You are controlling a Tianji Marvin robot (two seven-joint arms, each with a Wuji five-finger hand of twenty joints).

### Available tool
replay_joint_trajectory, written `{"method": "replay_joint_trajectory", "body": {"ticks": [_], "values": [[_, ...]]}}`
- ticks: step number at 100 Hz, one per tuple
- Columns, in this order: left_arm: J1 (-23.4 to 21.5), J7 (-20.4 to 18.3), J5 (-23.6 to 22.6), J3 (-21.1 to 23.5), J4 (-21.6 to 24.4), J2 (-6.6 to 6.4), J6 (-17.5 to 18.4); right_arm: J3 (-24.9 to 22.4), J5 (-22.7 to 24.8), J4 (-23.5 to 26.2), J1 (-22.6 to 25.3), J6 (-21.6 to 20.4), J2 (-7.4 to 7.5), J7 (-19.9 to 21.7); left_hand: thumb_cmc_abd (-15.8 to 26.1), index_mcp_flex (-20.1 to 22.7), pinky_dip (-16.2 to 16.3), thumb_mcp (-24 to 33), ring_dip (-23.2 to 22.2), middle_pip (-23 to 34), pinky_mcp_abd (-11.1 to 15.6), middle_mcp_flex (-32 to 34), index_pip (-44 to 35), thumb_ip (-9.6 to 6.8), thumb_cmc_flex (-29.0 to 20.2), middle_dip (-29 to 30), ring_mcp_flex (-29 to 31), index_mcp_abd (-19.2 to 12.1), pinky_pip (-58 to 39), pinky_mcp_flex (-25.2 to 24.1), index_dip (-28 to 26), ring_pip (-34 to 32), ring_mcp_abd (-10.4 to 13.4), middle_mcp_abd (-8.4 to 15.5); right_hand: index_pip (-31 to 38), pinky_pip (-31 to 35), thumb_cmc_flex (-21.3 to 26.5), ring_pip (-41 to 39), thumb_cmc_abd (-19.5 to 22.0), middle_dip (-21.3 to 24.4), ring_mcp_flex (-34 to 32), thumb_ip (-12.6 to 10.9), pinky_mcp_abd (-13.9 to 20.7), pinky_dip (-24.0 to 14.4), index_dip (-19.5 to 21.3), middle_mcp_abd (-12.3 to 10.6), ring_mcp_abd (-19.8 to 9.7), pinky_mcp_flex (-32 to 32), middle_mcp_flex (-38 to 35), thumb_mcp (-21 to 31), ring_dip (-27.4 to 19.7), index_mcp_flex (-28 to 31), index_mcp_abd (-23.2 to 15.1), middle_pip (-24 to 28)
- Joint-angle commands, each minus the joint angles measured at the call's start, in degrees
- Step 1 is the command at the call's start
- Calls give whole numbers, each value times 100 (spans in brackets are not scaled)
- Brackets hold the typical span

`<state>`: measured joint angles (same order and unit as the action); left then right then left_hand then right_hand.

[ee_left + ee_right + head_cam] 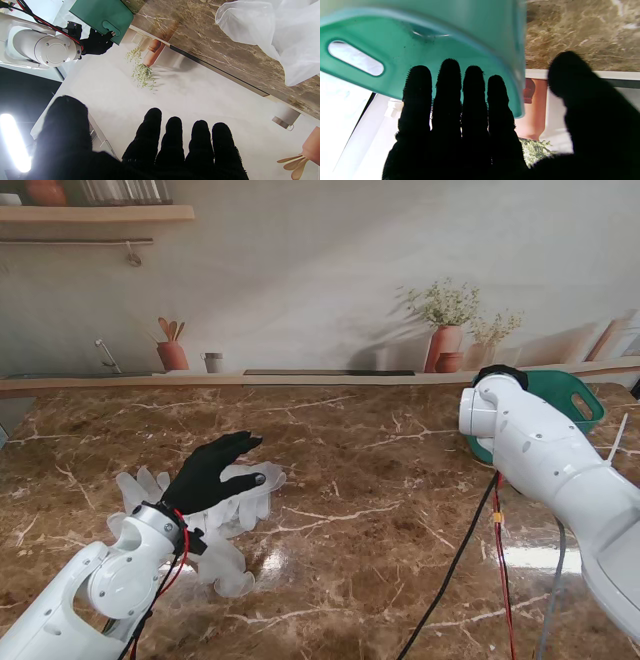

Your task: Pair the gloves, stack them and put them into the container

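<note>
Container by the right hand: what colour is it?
The container is teal green with a slotted handle, shown best in the right wrist view.

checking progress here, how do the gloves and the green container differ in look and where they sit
The gloves are translucent white, soft and lying flat on the left side of the table under the left hand. The green container is opaque, rigid and teal with a slot handle, standing at the far right by the right hand. The gloves are not in the container. Both rest on the marble table.
</note>
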<state>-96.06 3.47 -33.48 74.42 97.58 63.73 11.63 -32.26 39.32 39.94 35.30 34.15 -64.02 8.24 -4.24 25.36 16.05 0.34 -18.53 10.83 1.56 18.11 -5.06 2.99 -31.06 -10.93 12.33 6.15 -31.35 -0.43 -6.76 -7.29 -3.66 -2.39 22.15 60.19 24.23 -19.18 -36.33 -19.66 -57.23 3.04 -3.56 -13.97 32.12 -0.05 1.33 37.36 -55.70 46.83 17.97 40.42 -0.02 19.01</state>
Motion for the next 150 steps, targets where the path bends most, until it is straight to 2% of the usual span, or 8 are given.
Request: {"method": "replay_joint_trajectory", "body": {"ticks": [1, 12, 17, 19, 24, 48, 118, 150], "values": [[-27, 15, -3, -23, -32, -6, -18, 3, -132, -173, -16, -181, -143, -113, 128, 65, -59, -157, 62, -97, 176, -157, -97, -183, 8, 69, -208, -43, 176, -63, -51, 107, 249, 105, 95, 285, 116, -107, -263, -118, -293, 340, -112, -42, -93, -152, -31, 162, -248, 982, 182, 175, -101, 126], [-27, 12, -1, -25, -42, -7, -5, -29, -255, -340, 30, -427, -242, -385, 131, 100, -65, -155, 60, -92, 173, -155, -124, -183, -7, 66, -210, -59, 190, -65, -72, 107, 250, 106, 215, 459, 373, -220, -297, -149, -585, 426, -145, -95, -165, -256, -73, 393, -591, 1684, 263, 456, -308, 168], [-29, 10, -2, -22, -44, -7, -2, -42, -281, -352, 53, -531, -255, -420, 127, 115, -69, -156, 59, -90, 170, -153, -137, -182, -12, 65, -207, -71, 198, -67, -83, 105, 252, 103, 362, 550, 561, -277, -360, -316, -702, 766, -150, -111, -353, -301, -101, 483, -762, 1882, 315, 587, -432, 176], [-30, 11, 0, -21, -45, -7, -3, -48, -284, -349, 64, -578, -255, -429, 129, 112, -70, -154, 59, -90, 170, -153, -138, -183, -18, 65, -211, -72, 201, -67, -86, 106, 251, 97, 844, 622, 809, -329, -419, -528, -787, 1056, -163, -120, -852, -328, -120, 541, -937, 1959, 366, 565, -534, 44], [-31, 16, 1, -20, -48, -6, -1, -68, -262, -310, 100, -712, -238, -433, 137, 102, -73, -156, 60, -95, 170, -164, -139, -182, -18, 67, -219, -87, 207, -64, -92, 108, 241, 97, 1217, 680, 1233, -374, -322, -628, -867, 1204, -151, -142, -1144, -385, -160, 587, -1108, 1921, 405, 550, -669, -41], [-21, 70, -14, -15, -83, 1, 47, -409, 202, 280, 472, -1461, -42, -498, 137, 112, -100, -157, 60, -98, 174, -169, -155, -181, -39, 68, -229, -97, 263, -66, -121, 110, 244, 97, 1469, 844, 2158, -561, -477, -811, -1100, 1122, -40, -227, -1215, -558, -206, 784, -1520, 2169, 637, 1010, -949, -34], [-210, 113, -173, 169, 83, -11, 159, -2481, 1556, 3608, 3224, -3227, 197, -1348, 160, 118, -158, -162, 66, -120, 171, -177, -141, -177, -43, 81, -238, -114, 391, -56, -143, 131, 258, 101, 1973, 1187, 2103, -1006, -791, -951, -1545, 1185, 40, -203, -1283, -695, -227, 1302, -2081, 2458, 566, 1642, -1297, 248], [-211, 121, -211, 188, 95, -16, 225, -2214, 1918, 3637, 3448, -3737, 225, -1914, 165, 128, -152, -162, 63, -113, 172, -169, -139, -178, -45, 78, -233, -101, 388, -51, -148, 129, 260, 101, 2030, 1214, 2060, -1059, -843, -929, -1562, 1207, 77, -166, -1372, -727, -264, 1345, -2104, 2521, 518, 1661, -1336, 246]]}}
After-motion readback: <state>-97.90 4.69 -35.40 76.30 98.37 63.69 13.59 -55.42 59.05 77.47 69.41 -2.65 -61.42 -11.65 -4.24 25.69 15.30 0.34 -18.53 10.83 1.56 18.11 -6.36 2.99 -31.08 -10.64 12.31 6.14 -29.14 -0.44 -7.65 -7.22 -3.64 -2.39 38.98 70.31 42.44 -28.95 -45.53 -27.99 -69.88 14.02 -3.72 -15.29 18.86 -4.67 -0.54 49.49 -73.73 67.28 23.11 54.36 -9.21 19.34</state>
